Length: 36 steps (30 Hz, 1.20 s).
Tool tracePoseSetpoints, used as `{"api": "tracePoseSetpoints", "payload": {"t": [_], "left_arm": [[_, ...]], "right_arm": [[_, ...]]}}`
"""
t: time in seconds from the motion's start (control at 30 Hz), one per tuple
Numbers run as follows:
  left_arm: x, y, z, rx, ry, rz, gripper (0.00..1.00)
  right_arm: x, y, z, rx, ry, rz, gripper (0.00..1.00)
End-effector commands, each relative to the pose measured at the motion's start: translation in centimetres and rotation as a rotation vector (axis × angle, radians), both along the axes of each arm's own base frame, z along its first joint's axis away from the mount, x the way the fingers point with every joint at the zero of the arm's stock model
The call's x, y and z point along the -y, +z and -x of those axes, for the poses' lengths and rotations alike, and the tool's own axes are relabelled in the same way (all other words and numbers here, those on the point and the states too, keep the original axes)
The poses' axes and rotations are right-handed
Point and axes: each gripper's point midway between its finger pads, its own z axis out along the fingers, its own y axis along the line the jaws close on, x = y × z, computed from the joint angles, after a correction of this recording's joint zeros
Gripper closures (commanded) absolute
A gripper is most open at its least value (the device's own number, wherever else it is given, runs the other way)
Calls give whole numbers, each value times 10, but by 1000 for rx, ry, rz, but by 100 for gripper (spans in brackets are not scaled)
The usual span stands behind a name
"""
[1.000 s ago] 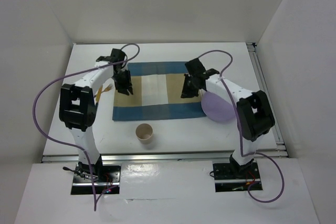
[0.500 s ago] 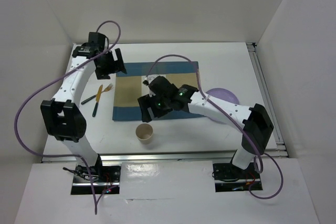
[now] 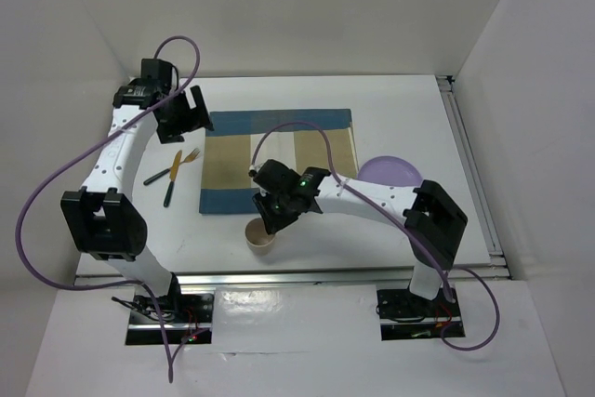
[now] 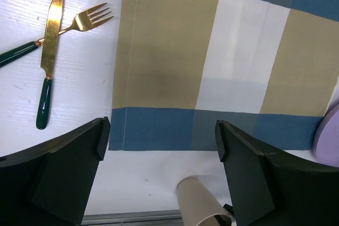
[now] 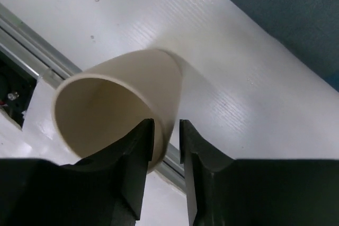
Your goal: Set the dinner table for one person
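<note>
A tan paper cup (image 3: 258,237) stands on the white dinner table (image 3: 400,109), just in front of the blue-and-tan striped placemat (image 3: 279,151). My right gripper (image 3: 271,218) reaches down onto it. In the right wrist view one finger is inside the cup (image 5: 116,93) and the other outside, and the right gripper (image 5: 167,125) is closing on the rim wall. My left gripper (image 3: 183,113) hangs open and empty, high over the table's far left. In its wrist view the left gripper (image 4: 161,130) frames the mat (image 4: 212,67) and the cup (image 4: 198,202) far below.
A gold fork (image 3: 189,157) and a green-handled knife (image 3: 172,183) lie crossed to the left of the mat. A lilac plate (image 3: 395,171) sits to the mat's right, partly under my right arm. The metal rail (image 3: 279,274) runs close in front of the cup.
Both grippers let go of the placemat's ends. The left one opened and drew back to the far left. The right arm swung to the front, opened, and began closing on the cup's rim.
</note>
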Motion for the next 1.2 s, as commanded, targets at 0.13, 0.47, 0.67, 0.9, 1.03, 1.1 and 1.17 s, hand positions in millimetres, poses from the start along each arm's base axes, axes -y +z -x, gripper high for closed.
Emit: {"api": "tracePoseSetpoints", "payload": {"t": [0.13,0.47,0.67,0.9,1.03,1.1,1.17], "left_arm": [[-3,11,9,20,-2,-4,0],[27,34,7,77,-122,85,0],[33,25,14,57,-169,86,0],[35,-7,9,-27,-182,94,0],[33,-14,13,-48,-176,87,0],[33,-17,13,-52,-169,92,0],[35,-20,15,-62,-175,103,0]], "right_arm": [[-5,22,-26,132,-69,1,94],[87,89,-185,324,-481,194,100],[159,85,-288,277,-713,246,100],[212,84,-353,254,-868,96,100],[233,68,-365,232,-913,99,100],[241,61,-370,218,-926,99,100],[238,56,-373,211,-919,91,100]]}}
